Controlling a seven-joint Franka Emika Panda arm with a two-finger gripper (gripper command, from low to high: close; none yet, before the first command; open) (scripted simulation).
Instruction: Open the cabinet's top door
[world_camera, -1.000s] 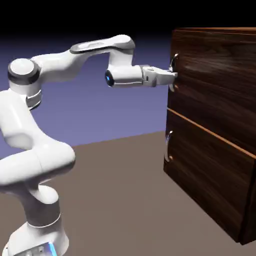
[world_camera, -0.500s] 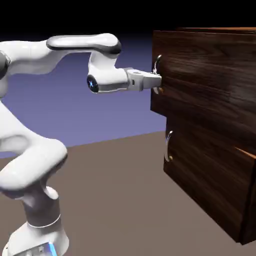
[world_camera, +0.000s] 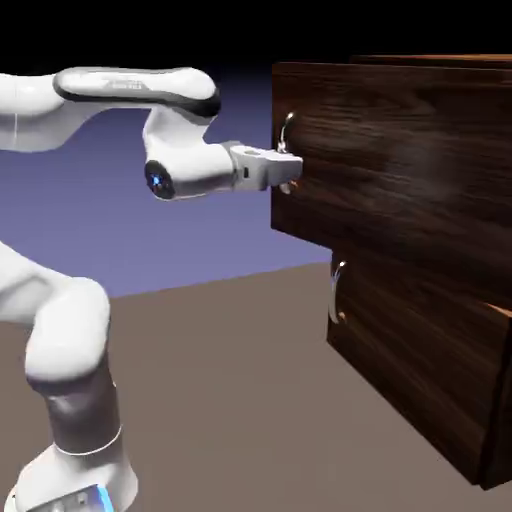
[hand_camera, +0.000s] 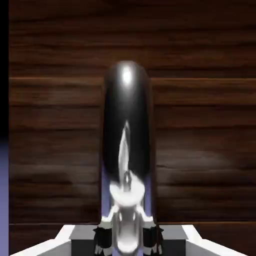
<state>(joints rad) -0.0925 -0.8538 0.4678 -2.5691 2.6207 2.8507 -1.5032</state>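
Claw (world_camera: 286, 172) grips handle (world_camera: 288, 132) (top door (world_camera: 400, 170) ajar)

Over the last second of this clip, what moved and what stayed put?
The gripper, shut on the top door's handle, has drawn back toward the exterior view's left, and the top door has come out with it, now standing well forward of the lower panel. The grip on the handle is unchanged. The lower panel and the cabinet body have not moved.

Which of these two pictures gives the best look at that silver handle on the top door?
The hand view: the top door's handle fills the middle, clamped between the gripper. In the exterior view the handle is a thin silver curve on the top door, partly hidden by the gripper.
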